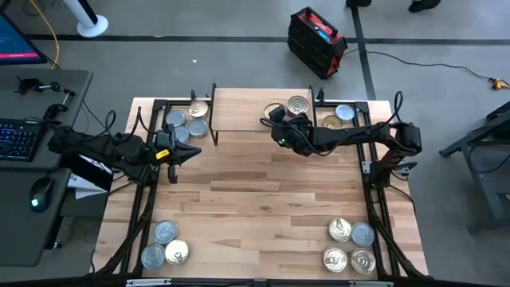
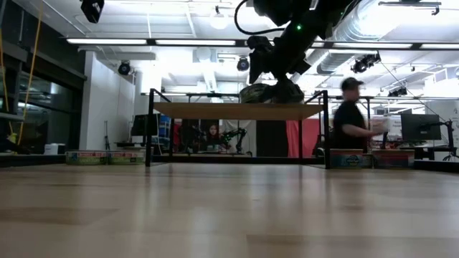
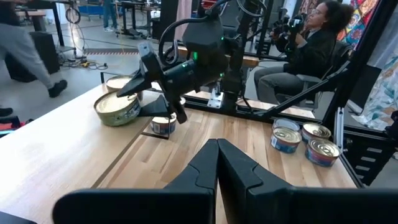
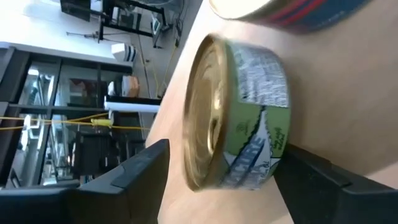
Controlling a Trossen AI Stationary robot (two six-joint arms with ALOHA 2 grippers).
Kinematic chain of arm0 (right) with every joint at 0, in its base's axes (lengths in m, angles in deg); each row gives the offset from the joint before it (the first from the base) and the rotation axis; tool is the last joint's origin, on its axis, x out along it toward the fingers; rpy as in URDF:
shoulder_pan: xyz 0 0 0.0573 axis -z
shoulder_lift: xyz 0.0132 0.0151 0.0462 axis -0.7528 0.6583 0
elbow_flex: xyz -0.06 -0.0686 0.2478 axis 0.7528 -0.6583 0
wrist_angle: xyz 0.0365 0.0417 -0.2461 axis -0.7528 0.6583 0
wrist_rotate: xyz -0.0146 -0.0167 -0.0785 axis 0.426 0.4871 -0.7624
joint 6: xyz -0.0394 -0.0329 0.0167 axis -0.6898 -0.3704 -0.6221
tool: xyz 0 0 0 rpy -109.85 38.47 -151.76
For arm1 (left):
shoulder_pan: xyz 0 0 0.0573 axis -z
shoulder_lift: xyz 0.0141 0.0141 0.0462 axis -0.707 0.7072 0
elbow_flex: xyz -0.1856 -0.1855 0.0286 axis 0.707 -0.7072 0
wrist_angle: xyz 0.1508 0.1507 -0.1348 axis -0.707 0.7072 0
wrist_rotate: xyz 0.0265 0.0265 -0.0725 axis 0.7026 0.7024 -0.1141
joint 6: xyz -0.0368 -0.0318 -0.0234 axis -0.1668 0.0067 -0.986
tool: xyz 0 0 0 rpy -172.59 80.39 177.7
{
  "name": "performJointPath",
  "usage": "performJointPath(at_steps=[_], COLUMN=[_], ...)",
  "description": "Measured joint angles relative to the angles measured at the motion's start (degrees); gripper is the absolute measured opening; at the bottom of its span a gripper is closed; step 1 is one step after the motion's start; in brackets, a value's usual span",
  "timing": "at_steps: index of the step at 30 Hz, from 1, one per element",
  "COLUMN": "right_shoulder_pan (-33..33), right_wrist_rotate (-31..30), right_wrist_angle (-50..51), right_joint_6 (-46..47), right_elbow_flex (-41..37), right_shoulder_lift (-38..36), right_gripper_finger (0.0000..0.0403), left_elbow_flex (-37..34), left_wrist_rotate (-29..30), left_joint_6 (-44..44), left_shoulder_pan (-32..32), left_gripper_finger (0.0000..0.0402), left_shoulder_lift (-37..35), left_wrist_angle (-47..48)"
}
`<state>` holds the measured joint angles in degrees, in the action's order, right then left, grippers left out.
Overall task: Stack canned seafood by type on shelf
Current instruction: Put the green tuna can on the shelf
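1. The right end effector sits over the shelf, fingers parted around a gold-lidded tin resting there.
2. The tin looks rigid, smooth, likely slippery; best squeezed across its labelled sides.
3. The left end effector hovers shut above the worktop.

I count sixteen tins in all. Two sit on the one shelf: one between the fingers of the right gripper, one just beside it. Three more lie near that gripper, off the shelf's end. Four cluster just beside the left gripper, on its shelf side. Three lie well apart from it at the table's near corner, and four lie likewise far from the right gripper. There are two arms and two grippers.
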<state>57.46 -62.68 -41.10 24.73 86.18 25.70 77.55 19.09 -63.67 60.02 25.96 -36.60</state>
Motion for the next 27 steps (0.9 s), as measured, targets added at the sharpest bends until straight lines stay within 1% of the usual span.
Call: performJointPath(at_steps=[4, 7, 10, 14, 20, 23, 27], right_shoulder_pan=[1.12, 2.68, 4.24, 4.58, 4.58, 4.58, 4.83], right_wrist_rotate=[0.02, -0.07, 3.12, 4.85, 7.83, 8.19, 10.07], right_wrist_angle=[1.80, 5.84, 11.85, 17.49, 25.84, 25.92, 25.66], right_joint_6=[-1.08, -2.82, -5.11, -7.51, -7.44, -4.79, -4.53], right_elbow_flex=[2.09, 4.64, 8.01, 10.87, 13.78, 14.12, 14.15], right_shoulder_lift=[0.00, 0.00, 0.00, 0.00, -0.02, -0.02, -0.02], right_gripper_finger=[0.0264, 0.0265, 0.0265, 0.0265, 0.0265, 0.0265, 0.0265], left_elbow_flex=[0.00, 0.00, 0.00, 0.00, 0.00, 0.00, 0.00], left_wrist_rotate=[0.01, -0.01, 0.00, -0.01, -0.01, 0.01, -0.01], left_joint_6=[-0.02, -0.02, -0.02, -0.04, -0.04, -0.04, -0.05], left_shoulder_pan=[0.00, 0.00, 0.00, 0.00, 0.00, 0.02, 0.00], left_gripper_finger=[0.0000, 0.0000, 0.0000, 0.0000, 0.0000, 0.0000, 0.0000], left_shoulder_lift=[0.00, 0.00, 0.00, 0.00, 0.00, 0.00, -0.01], left_wrist_angle=[0.02, 0.04, 0.07, 0.52, 1.52, 1.49, 1.47])
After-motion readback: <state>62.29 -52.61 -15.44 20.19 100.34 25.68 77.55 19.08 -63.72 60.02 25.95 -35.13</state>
